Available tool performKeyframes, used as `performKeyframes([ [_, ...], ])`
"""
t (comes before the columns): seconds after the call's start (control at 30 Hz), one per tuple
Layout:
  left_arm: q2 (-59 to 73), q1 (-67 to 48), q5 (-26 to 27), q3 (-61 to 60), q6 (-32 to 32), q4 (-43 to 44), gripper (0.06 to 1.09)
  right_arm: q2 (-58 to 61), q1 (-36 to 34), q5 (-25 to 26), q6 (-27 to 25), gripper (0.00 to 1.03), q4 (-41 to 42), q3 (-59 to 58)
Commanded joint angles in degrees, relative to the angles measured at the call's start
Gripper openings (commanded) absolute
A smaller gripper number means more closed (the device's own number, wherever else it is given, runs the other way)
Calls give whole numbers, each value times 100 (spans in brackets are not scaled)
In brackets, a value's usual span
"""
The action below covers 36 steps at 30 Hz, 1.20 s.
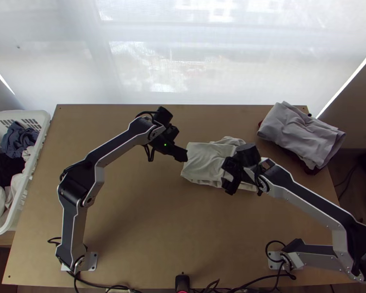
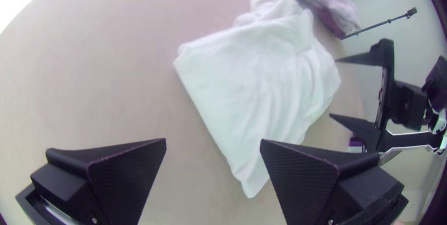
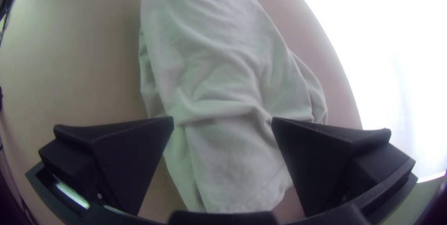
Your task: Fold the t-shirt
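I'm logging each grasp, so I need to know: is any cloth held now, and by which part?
Nothing is held: the left claw and the right claw are both open, and the folded white shirt lies on the table.

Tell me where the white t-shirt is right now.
In the top view, the white t-shirt lies folded just right of the table's middle, beside the left gripper and partly beneath the right arm, with the grey cloth farther right.
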Motion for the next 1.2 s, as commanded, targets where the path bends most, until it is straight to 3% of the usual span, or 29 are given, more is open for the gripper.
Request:
performKeyframes([
  [0.0,685,-220,-56,1243,-196,-17,104,-234,387,516,-228,98,566,-900],
  [0.23,1511,-633,-47,2632,-292,-158,104,-137,-35,595,185,98,583,-909],
  [0.47,1828,-835,-30,2535,-284,-220,104,109,-606,587,202,98,627,-838],
  [0.73,1819,-158,-30,2227,-90,-642,104,65,-1151,587,106,98,548,-882],
  [1.17,1608,-88,-30,2289,-108,-650,104,-576,-1037,578,343,98,109,-1181],
])
